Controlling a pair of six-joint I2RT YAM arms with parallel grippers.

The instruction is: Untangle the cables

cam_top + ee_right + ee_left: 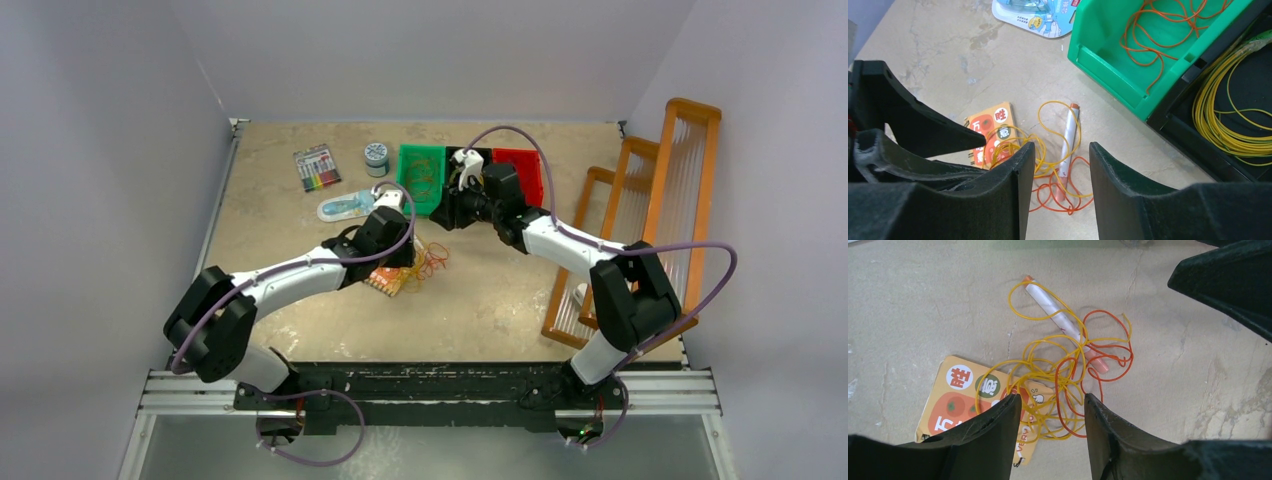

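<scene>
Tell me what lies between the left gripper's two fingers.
Left wrist view: yellow and orange-red loops of the cable tangle lie in the gap of the left gripper, next to an orange printed card.

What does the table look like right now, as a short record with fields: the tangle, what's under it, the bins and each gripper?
tangle: yellow and orange-red loops, knotted together on the table
under it: pen; one corner of the card
green bin: orange cables inside
black bin: yellow cables coiled inside
left gripper: open, over the tangle's edge, no grip seen
right gripper: open, empty, raised near the bins
</scene>
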